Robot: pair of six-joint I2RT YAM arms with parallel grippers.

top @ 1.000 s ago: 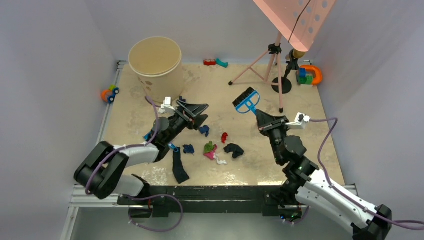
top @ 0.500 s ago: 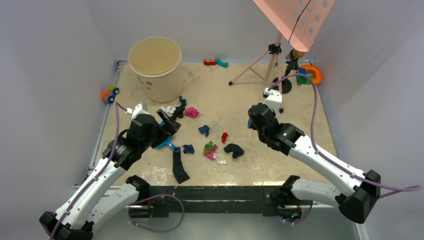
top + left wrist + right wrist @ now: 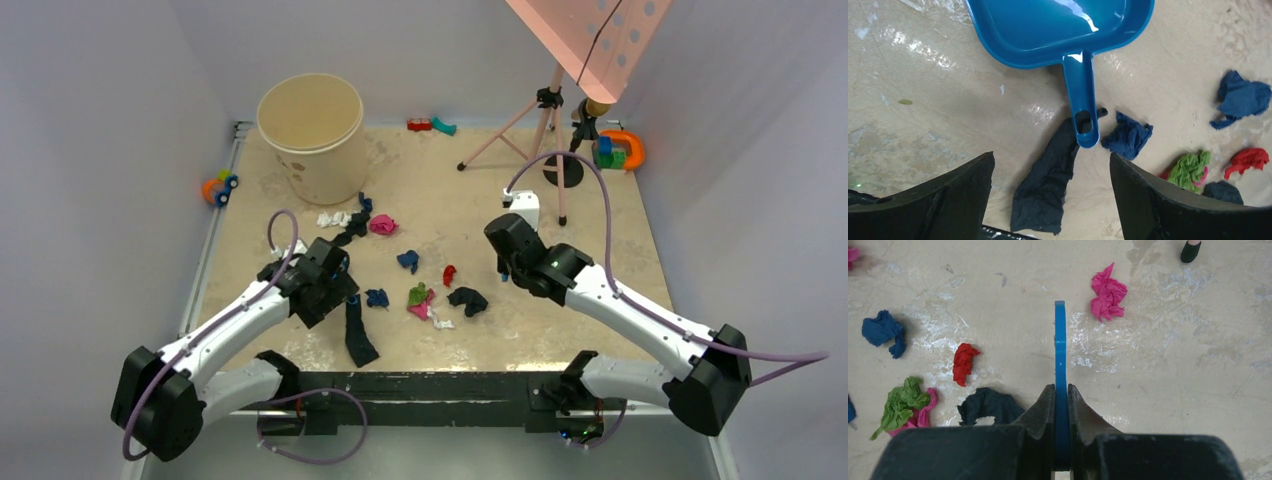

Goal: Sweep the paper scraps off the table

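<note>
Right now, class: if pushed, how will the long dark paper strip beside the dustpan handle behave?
Probably floppy: the dark strip lies flat and wrinkled on the table. Likely very light, so it may slide or fold rather than roll.

no legible text — no labels, no numbers

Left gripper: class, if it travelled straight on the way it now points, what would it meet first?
Probably the dustpan handle, framed by the open left gripper by the dark paper strip; then the table. Depth is unclear.
</note>
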